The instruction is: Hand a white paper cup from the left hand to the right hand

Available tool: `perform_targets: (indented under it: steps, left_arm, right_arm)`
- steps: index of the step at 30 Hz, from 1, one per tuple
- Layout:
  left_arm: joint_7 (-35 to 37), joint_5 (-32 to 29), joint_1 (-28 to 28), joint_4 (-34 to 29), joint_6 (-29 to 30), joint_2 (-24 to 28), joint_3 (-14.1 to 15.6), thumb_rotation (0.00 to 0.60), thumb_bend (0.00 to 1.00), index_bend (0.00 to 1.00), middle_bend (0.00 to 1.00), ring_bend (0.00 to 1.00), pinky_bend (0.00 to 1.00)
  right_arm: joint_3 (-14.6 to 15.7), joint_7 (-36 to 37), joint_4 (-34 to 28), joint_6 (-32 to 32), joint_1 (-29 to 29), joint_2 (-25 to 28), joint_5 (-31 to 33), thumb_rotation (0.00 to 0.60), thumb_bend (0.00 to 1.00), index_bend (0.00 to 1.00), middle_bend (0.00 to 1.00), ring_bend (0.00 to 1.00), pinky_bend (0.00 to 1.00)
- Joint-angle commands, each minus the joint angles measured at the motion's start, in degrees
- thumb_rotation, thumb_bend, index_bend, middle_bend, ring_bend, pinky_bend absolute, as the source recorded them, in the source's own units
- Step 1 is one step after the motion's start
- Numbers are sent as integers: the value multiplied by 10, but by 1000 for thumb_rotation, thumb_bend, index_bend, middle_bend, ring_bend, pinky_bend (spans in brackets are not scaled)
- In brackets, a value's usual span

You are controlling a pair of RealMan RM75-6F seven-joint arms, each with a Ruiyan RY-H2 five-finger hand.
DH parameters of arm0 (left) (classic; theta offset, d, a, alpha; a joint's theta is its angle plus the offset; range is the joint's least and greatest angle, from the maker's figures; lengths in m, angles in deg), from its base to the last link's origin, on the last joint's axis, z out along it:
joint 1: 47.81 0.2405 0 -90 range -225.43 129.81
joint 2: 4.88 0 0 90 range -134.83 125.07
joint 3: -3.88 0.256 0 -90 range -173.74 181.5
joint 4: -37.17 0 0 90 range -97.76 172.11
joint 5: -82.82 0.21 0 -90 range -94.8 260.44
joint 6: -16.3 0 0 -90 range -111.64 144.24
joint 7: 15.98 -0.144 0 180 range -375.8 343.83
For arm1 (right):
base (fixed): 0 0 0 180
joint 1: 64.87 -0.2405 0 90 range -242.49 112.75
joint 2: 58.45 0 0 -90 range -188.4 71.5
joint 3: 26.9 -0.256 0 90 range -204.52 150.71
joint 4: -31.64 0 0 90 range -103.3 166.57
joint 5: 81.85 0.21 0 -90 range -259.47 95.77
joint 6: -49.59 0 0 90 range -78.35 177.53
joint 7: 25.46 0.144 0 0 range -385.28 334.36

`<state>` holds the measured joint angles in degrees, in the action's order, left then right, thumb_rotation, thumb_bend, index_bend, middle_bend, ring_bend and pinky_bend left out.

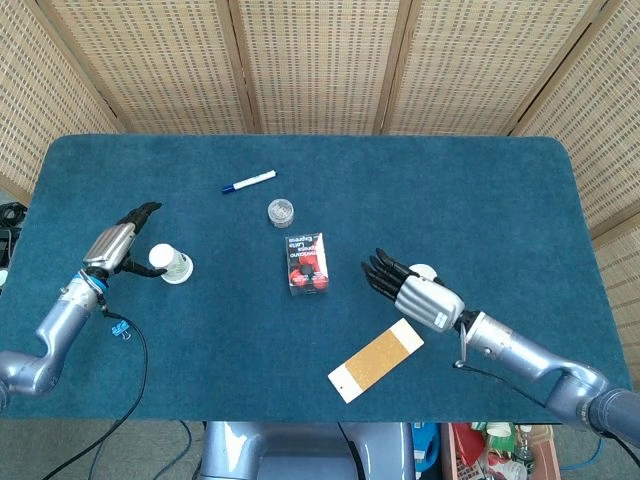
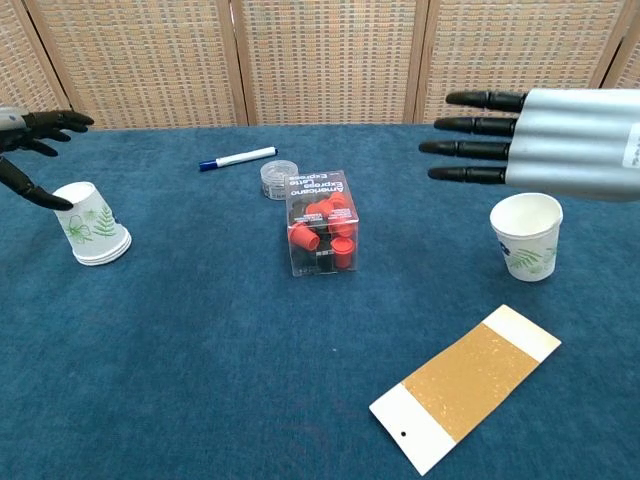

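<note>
Two white paper cups with green leaf prints stand on the blue table. One cup [image 1: 172, 265] [image 2: 93, 222] sits upside down at the left. My left hand [image 1: 118, 243] [image 2: 30, 150] hovers just left of it, fingers spread and holding nothing, the thumb tip close to the cup's base. The other cup [image 1: 424, 271] [image 2: 527, 235] stands upright at the right. My right hand [image 1: 410, 290] [image 2: 540, 140] is above and beside it with fingers stretched straight, apart from the cup and empty.
Mid-table stands a clear box of red caps [image 1: 306, 262] [image 2: 322, 222], with a small round clear container [image 1: 281, 211] and a blue-capped marker [image 1: 248, 182] behind it. A brown-and-white card [image 1: 377, 359] [image 2: 467, 385] lies front right. A blue clip [image 1: 120, 327] lies by the left arm's cable.
</note>
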<state>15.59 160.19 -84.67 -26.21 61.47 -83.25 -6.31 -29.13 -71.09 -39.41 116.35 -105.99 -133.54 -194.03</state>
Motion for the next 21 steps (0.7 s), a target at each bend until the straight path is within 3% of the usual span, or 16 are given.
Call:
perform_targets:
  steps: [1, 5, 11, 21]
  left_arm:
    - [-9, 18, 38, -78, 104, 47, -13, 600, 57, 0, 0, 0, 71]
    - [-59, 16, 66, -125, 150, 71, -7, 600, 57, 0, 0, 0, 19]
    - [-141, 8, 120, -176, 251, 74, -1, 600, 54, 0, 0, 0, 0]
    - [-255, 27, 193, -240, 363, 77, 33, 600, 53, 0, 0, 0, 0]
  right_arm:
    - [-41, 30, -78, 92, 47, 15, 50, 600, 0, 52, 0, 0, 0]
    - [-48, 62, -136, 164, 98, 34, 80, 600, 0, 42, 0, 0, 0]
    - [-33, 131, -184, 249, 180, 38, 129, 600, 0, 0, 0, 0, 0]
    - [-4, 244, -196, 298, 279, 15, 213, 600, 0, 0, 0, 0, 0]
